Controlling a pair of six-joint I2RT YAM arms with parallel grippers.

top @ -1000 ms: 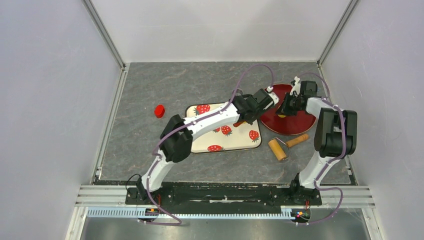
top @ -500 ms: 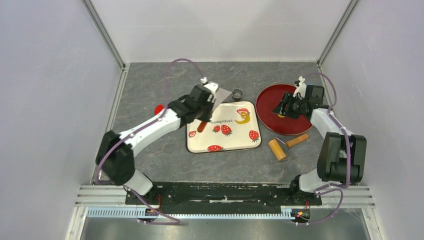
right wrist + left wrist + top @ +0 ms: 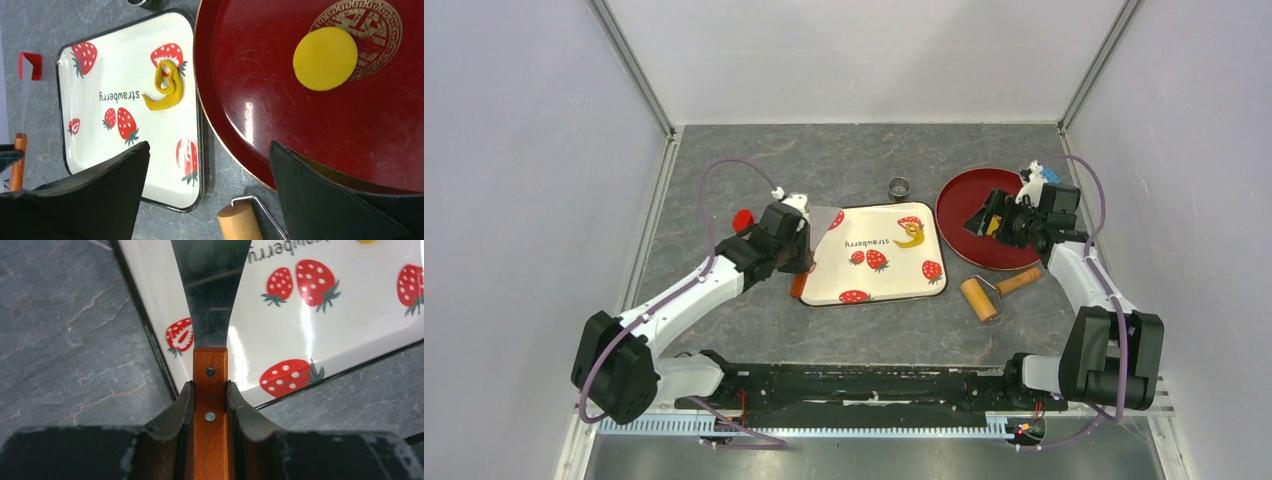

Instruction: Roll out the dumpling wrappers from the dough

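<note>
We note the left gripper (image 3: 210, 407) clamped on the wooden handle of a scraper (image 3: 210, 370), one finger on each side of the handle. The scraper's metal blade (image 3: 211, 285) reaches across the left rim of the strawberry-print tray (image 3: 894, 282). We cannot tell whether the blade touches the tray surface.

The right gripper (image 3: 209, 147) stands released, its fingers (image 3: 105, 190) spread wide with nothing between them. It hangs above the near-left edge of the red plate (image 3: 280, 115).

One dumpling wrapper (image 3: 325, 58), a flat round yellow disc, lies on the red plate, partly over the gold emblem printed there. It is apart from both fingers.

The remaining dough (image 3: 165, 89), a curled yellow scrap, lies on the tray at its far right corner, partly over a strawberry print and just beside the plate's rim.

We locate the wooden roller (image 3: 994, 293) on the grey table (image 3: 754, 170), near the plate's front edge. The metal ring cutter (image 3: 899, 187) stands behind the tray. A small red object (image 3: 743, 221) sits left of the tray.
</note>
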